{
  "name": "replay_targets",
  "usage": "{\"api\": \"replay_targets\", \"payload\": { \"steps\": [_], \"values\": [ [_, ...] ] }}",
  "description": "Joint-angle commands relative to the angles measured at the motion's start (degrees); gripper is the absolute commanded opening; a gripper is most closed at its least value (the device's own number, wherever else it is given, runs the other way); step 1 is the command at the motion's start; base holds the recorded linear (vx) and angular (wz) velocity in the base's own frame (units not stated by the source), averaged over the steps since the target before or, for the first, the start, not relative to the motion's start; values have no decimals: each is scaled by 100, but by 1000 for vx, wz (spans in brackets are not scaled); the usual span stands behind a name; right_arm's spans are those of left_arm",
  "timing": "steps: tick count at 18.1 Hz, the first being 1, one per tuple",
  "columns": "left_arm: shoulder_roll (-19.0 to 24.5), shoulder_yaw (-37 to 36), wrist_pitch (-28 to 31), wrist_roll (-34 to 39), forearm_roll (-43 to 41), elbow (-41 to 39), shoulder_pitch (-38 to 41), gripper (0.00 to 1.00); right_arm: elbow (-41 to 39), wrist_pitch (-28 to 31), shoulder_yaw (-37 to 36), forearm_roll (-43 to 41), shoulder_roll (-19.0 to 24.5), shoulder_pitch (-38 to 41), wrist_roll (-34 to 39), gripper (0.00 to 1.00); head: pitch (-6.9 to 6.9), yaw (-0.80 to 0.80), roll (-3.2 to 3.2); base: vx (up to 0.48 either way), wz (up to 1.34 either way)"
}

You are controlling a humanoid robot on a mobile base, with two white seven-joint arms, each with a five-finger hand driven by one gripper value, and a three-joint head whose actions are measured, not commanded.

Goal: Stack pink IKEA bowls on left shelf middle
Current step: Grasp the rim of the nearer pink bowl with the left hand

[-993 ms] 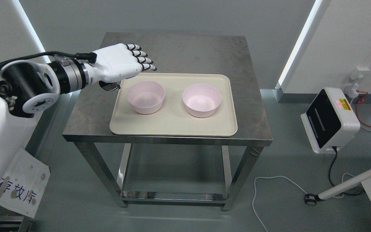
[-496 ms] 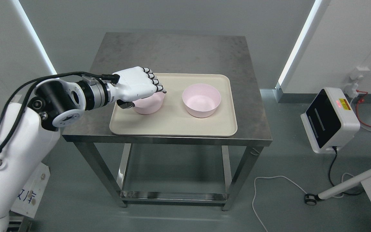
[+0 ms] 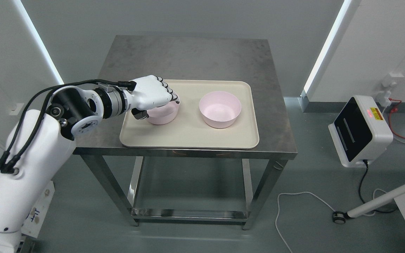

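Two pink bowls stand on a beige tray [image 3: 188, 137] on a steel table [image 3: 195, 56]. The right bowl [image 3: 220, 109] stands free and upright. The left bowl [image 3: 164, 114] is mostly covered by my left hand [image 3: 155, 96], whose fingers curl over its rim and whose thumb sits at its near-left side. The bowl rests on the tray. My right arm is out of view.
A white box device [image 3: 359, 131] with a red light stands on the floor at the right, with cables [image 3: 294, 200] trailing across the floor. A white bar on a caster [image 3: 374, 202] lies at the lower right. The table has a lower shelf rail [image 3: 188, 212].
My left hand came down from the tray's back left corner onto the left bowl and its fingers curled over the rim. The bowls have not moved.
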Motion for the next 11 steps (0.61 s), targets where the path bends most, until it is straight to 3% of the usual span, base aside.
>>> {"api": "replay_targets", "payload": {
  "steps": [1,6,11],
  "values": [
    [7,117,12,-10,-16,683,-17,77,-193,3,-62,0,-100,9,4,100,0,0,0,0,0],
    [86,144,-5,-1,19,701,26,77,-193,3,-62,0,-100,9,4,100,0,0,0,0,0],
    [78,161,-137,-1,37,684,97,54,-193,3,-62,0,-100,9,4,100,0,0,0,0,0]
  ]
}}
